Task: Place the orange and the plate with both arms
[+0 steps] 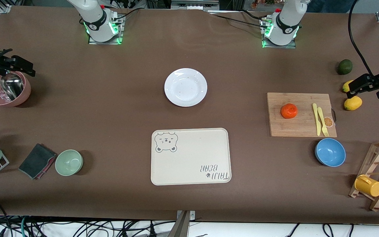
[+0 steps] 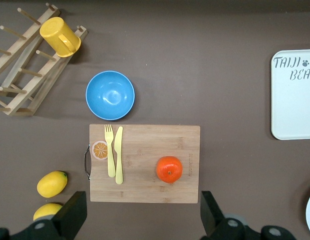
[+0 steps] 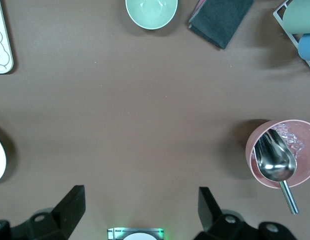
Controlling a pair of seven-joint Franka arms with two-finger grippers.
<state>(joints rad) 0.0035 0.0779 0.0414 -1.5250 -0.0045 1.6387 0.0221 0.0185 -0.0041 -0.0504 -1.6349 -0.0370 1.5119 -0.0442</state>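
Front view: orange on cutting board beside yellow cutlery.

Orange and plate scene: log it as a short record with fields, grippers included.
orange: on the cutting board, beside the yellow knife and fork
plate: bare, on the table, farther from the front camera than the tray
tray: nothing on it
left gripper: open, up over the table by the cutting board's edge
right gripper: open, up over bare table near the pink bowl
held: nothing
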